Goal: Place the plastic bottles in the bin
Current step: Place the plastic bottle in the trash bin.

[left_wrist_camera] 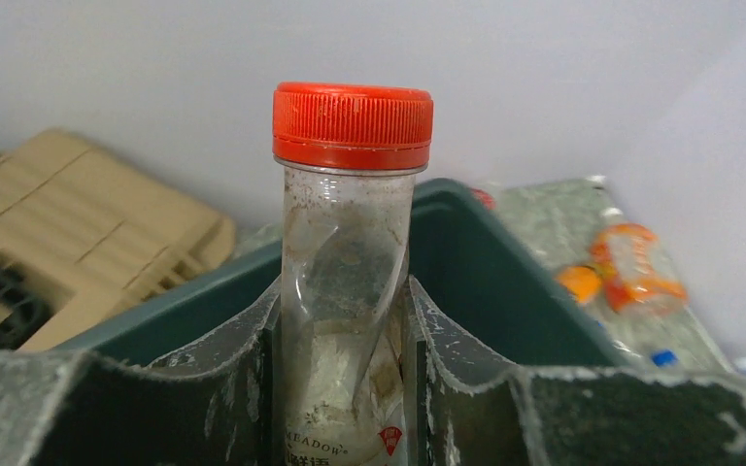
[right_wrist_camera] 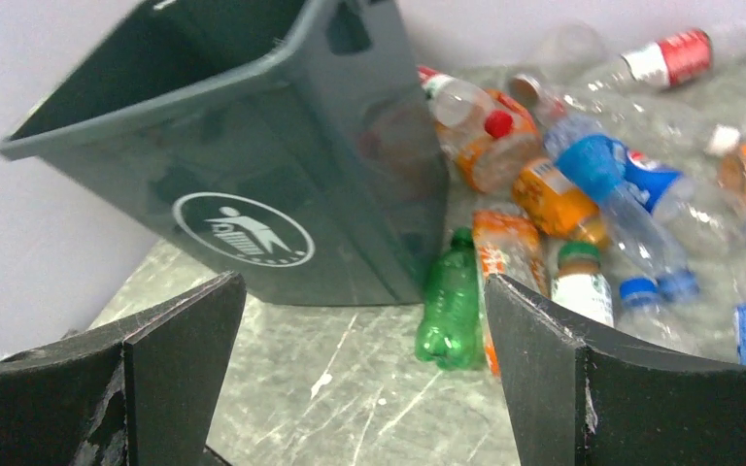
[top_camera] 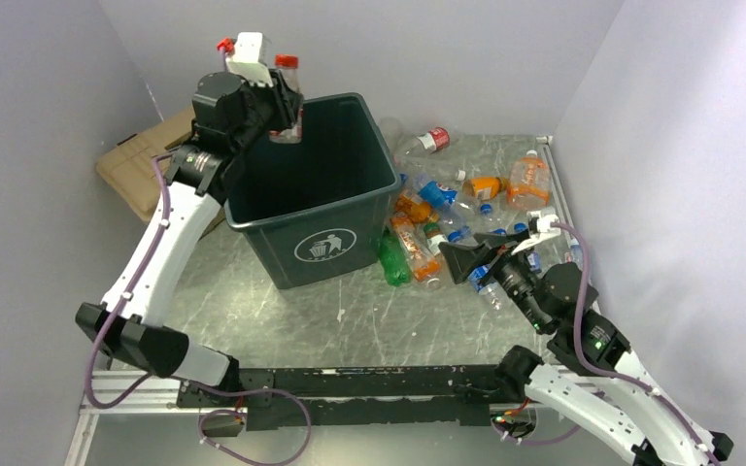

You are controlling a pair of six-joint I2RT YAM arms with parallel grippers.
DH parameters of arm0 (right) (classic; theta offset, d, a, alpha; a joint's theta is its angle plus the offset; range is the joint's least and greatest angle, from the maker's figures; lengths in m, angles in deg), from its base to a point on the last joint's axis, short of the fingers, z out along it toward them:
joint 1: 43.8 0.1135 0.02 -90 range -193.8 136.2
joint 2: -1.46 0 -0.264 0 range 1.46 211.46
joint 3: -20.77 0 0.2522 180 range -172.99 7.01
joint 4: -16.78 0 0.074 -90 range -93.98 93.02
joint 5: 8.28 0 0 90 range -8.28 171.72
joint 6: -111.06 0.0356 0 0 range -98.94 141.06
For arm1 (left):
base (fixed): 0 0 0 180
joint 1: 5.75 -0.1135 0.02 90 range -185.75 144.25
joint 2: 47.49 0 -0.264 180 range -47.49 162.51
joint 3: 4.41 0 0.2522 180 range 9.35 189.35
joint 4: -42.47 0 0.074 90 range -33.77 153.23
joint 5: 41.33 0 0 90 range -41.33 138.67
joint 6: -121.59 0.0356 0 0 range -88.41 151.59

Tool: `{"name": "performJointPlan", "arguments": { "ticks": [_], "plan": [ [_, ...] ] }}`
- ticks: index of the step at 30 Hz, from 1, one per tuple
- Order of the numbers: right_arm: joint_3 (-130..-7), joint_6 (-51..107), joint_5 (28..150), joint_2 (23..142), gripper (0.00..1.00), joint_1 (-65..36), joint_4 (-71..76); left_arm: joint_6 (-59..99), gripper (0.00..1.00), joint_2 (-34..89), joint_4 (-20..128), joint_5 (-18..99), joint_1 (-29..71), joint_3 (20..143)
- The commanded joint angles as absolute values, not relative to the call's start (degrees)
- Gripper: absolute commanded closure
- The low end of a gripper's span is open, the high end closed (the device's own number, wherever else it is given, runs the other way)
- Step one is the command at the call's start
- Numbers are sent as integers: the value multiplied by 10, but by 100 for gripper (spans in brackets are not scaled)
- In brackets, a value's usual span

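Your left jaws pinch the red-capped bottle (left_wrist_camera: 345,282) at the 11 o'clock rim of the bin (top_camera: 350,218), so bring it over the middle before you release, while your right jaws hang spread by the pile (top_camera: 444,194) at 3 o'clock.

Bin (top_camera: 350,209): dark green moulded plastic, smooth, faint sheen, white printed logo. Held bottle (left_wrist_camera: 345,291): thin clear plastic, cloudy, scuffed and dented. Its cap (left_wrist_camera: 353,126): red plastic, finely ribbed, matt. Loose bottles (top_camera: 466,209): clear and orange plastic, crinkled and glossy, with shiny film labels. Green bottle (right_wrist_camera: 450,316): translucent green plastic, glossy. Case (top_camera: 141,170): tan hard plastic, ribbed, matt. Table (top_camera: 282,320): grey-green stone-patterned top, smooth, slight gloss, white scuffs. Left fingers (left_wrist_camera: 185,398) and right fingers (right_wrist_camera: 175,359): dark, matt, rough-faced, edges worn whitish. Arms (top_camera: 170,238): white glossy shells, black matt joints. Cables (top_camera: 584,262): smooth purple sheath. Walls (top_camera: 447,49): pale, matt.
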State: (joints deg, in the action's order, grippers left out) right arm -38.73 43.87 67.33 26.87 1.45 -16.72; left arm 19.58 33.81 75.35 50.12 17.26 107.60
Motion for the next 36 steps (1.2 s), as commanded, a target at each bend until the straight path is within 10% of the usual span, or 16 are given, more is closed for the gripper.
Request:
{"name": "performJointPlan", "arguments": {
  "ticks": [1,9,16,20,36],
  "plan": [
    [-349,506,572,241,2,14,-179,129,100,357,731,515,116,1061],
    [-297,589,475,209,3,14,-248,98,100,407,764,475,92,1057],
    [-270,583,487,186,2,14,-239,105,40,415,775,435,92,1066],
    [-274,587,480,190,1,14,-249,103,23,407,779,421,92,1068],
    [-279,600,501,268,4,14,-254,93,4,176,882,421,165,1002]
  ]
}}
